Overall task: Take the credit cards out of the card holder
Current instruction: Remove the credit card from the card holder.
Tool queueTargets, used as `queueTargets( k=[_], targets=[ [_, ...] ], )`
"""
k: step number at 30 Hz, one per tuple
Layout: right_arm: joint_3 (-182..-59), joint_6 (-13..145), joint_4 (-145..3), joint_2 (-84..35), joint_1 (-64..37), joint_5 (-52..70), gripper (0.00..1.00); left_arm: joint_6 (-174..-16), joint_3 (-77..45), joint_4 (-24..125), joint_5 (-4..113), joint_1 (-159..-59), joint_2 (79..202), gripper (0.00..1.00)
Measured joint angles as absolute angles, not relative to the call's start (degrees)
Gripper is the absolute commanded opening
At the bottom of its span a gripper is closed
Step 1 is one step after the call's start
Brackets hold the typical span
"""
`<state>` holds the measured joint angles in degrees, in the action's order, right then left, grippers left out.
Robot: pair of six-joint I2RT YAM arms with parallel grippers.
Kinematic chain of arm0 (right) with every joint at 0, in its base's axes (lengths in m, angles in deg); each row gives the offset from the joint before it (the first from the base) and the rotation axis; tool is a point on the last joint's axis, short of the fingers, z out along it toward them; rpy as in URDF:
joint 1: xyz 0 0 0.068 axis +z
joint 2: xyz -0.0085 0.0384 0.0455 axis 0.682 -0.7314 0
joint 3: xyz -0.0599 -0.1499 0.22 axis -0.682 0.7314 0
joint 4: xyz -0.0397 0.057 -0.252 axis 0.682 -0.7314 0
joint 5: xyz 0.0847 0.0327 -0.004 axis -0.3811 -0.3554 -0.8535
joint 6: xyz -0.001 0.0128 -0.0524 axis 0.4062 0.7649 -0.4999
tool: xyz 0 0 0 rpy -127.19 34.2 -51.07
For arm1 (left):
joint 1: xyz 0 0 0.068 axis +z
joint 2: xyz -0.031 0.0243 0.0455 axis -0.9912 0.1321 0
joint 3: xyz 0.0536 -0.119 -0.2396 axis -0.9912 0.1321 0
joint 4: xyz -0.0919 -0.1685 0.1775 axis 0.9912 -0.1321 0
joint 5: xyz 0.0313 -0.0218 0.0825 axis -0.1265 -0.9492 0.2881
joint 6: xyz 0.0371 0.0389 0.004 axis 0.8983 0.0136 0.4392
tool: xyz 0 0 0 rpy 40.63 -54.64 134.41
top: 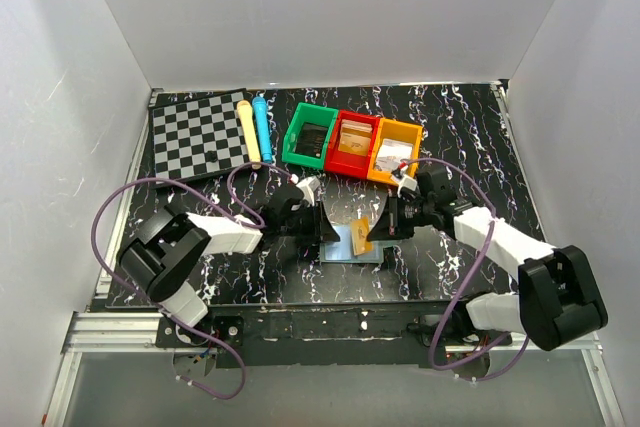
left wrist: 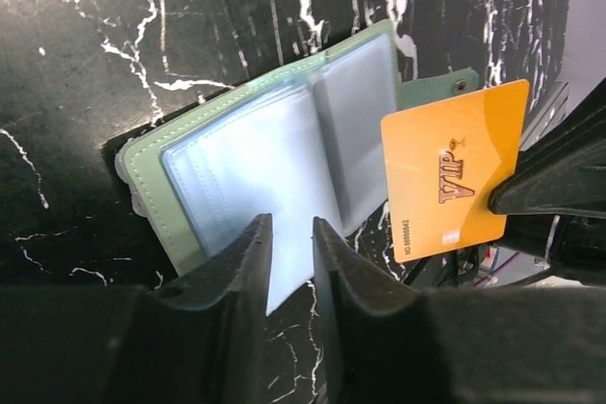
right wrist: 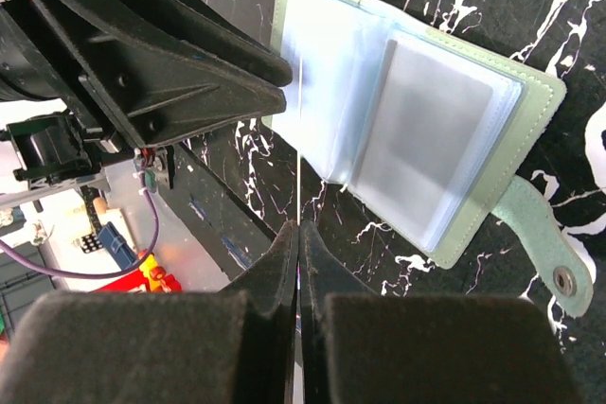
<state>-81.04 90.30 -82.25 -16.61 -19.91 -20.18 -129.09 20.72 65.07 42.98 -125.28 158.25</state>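
The card holder [top: 350, 245] lies open on the black marbled table, pale blue sleeves up, with teal edging and a tab [right wrist: 554, 253]. It also shows in the left wrist view [left wrist: 275, 153] and the right wrist view [right wrist: 426, 130]. My right gripper [top: 378, 228] is shut on a tan-orange credit card [left wrist: 454, 172] marked VIP and holds it over the right part of the holder, above the sleeves. In the right wrist view the card [right wrist: 300, 139] shows edge-on above the closed gripper [right wrist: 298, 234]. My left gripper [left wrist: 292, 257] has a narrow gap and sits over the holder's near sleeve corner.
Green [top: 308, 137], red [top: 352, 144] and orange [top: 393, 152] bins stand in a row behind the holder, with items inside. A checkerboard [top: 198, 135] lies at the back left, with a yellow [top: 247, 130] and a blue [top: 263, 127] cylinder beside it.
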Motion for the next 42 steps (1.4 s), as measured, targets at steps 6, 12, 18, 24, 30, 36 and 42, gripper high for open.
queueTargets(
  k=[6, 12, 18, 24, 30, 36, 42],
  targets=[
    [-83.8, 89.0, -86.8, -12.6, -19.9, -18.8, 0.01, -128.3, 20.5, 62.7, 44.8, -125.3, 150.0, 0.36],
    [-88.8, 85.7, -92.7, -7.2, -19.7, -16.8, 0.01, -127.0, 19.0, 60.3, 47.4, -124.1, 138.1, 0.40],
    [-95.4, 79.8, -100.1, -5.2, -16.8, -18.4, 0.01, -124.1, 22.0, 66.6, 41.4, -121.8, 129.7, 0.40],
    [-97.1, 75.2, -105.4, -5.0, -13.0, -25.6, 0.01, -122.3, 24.4, 70.8, 29.1, -121.7, 126.1, 0.46],
    [-97.7, 71.6, -108.7, -5.0, -10.0, -31.9, 0.01, -121.8, 27.3, 74.8, 20.9, -121.6, 121.2, 0.51],
    [-100.1, 68.9, -111.1, -6.2, -6.7, -34.5, 0.01, -119.1, 26.1, 74.1, 12.6, -121.5, 122.8, 0.56],
    [-102.3, 67.7, -112.7, -8.0, -3.7, -34.5, 0.01, -117.0, 23.0, 70.0, 7.9, -121.5, 127.4, 0.52]
  ],
)
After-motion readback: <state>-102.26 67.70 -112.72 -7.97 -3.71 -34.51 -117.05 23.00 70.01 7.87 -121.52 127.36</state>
